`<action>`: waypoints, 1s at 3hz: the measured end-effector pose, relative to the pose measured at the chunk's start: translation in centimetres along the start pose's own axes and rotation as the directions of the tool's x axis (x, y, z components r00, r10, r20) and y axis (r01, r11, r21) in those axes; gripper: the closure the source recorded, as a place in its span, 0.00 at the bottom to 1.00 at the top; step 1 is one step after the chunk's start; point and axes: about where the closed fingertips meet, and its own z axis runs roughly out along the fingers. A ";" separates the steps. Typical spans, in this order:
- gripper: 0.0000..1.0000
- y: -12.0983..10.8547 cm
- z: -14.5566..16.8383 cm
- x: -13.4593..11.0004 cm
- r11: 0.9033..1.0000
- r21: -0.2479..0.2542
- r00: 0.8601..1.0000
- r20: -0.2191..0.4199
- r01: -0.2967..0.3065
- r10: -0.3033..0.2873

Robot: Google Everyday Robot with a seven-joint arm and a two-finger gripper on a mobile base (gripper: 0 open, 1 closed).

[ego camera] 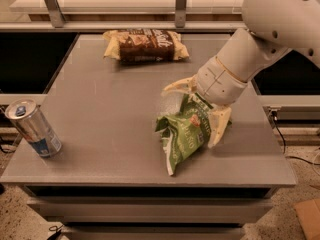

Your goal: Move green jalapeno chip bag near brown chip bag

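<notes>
The green jalapeno chip bag (pixel 184 136) lies crumpled on the grey table (pixel 110 114), right of centre. My gripper (pixel 191 115) comes down from the upper right. Its pale fingers (pixel 218 126) stand on either side of the bag's upper end and close on it. The bag's lower end rests on the table. The brown chip bag (pixel 146 45), dark brown with yellow-tan ends, lies flat at the table's far edge, well apart from the green bag.
A silver and blue drink can (pixel 33 129) stands at the table's front left corner. A metal frame with upright posts (pixel 181 4) runs behind the table. The white arm (pixel 272 29) fills the upper right.
</notes>
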 end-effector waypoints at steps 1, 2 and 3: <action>0.40 -0.4 0.2 -0.1 1.000 0.004 1.000 0.012 0.018 -0.018; 0.63 -0.9 -0.1 -0.2 0.999 0.018 0.999 0.019 0.033 -0.033; 0.86 -1.4 -1.2 -0.3 0.998 0.038 0.999 0.016 0.042 -0.043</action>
